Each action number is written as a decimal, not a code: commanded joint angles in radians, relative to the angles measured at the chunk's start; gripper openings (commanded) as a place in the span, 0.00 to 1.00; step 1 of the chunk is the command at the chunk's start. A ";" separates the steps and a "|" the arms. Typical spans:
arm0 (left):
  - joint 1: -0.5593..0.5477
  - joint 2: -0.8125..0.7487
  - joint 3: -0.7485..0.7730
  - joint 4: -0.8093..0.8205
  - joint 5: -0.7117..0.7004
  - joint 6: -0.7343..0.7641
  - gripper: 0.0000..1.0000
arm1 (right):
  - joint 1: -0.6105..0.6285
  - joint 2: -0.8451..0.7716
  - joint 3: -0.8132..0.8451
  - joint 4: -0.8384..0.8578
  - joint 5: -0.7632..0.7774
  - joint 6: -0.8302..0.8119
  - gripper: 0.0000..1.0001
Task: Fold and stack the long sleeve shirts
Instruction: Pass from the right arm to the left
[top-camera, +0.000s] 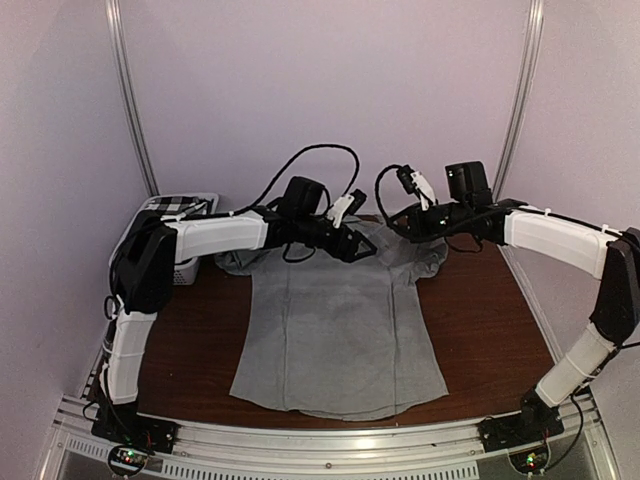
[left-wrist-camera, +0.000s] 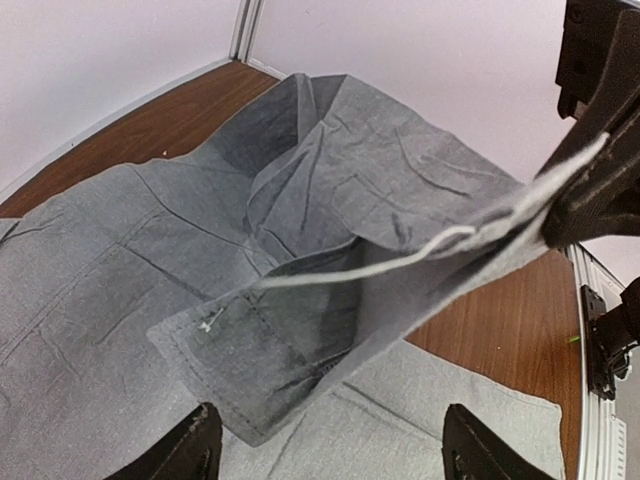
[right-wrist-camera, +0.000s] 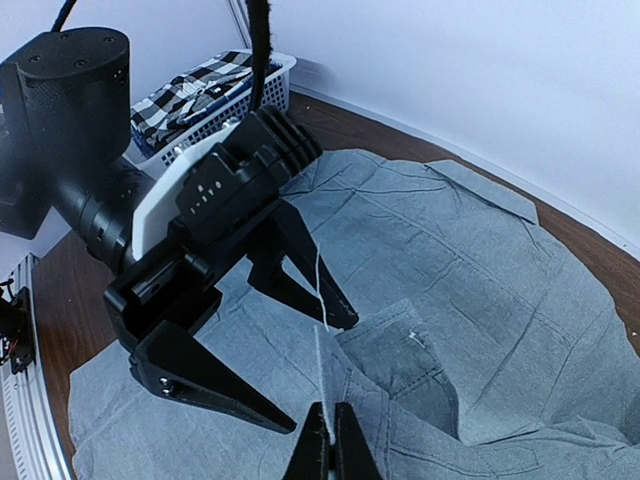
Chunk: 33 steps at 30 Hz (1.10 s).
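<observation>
Grey shirt (top-camera: 335, 330) lies flat on the surface (top-camera: 490, 340), its collar end under both end effectors. Right end effector (right-wrist-camera: 328, 452) is clenched on a raised fold of the shirt's cloth with a stitched edge. Left end effector (left-wrist-camera: 335, 455) is released, fingers spread, facing that fold and apart from it. Checked shirt (right-wrist-camera: 190, 95) sits in the basket (right-wrist-camera: 275, 80), well behind the left end effector.

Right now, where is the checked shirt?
Top view: the black-and-white checked shirt lies in the white slatted basket at the table's far left, left of the grey shirt.
</observation>
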 joint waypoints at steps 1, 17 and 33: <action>-0.006 0.012 0.017 0.059 -0.034 -0.002 0.76 | 0.005 -0.035 -0.003 -0.018 0.000 -0.022 0.00; -0.005 0.022 -0.022 0.112 0.012 -0.099 0.79 | 0.005 -0.048 -0.011 -0.023 0.005 -0.027 0.00; -0.013 0.044 -0.002 0.157 0.049 -0.163 0.49 | 0.007 -0.039 0.008 -0.025 0.026 -0.021 0.00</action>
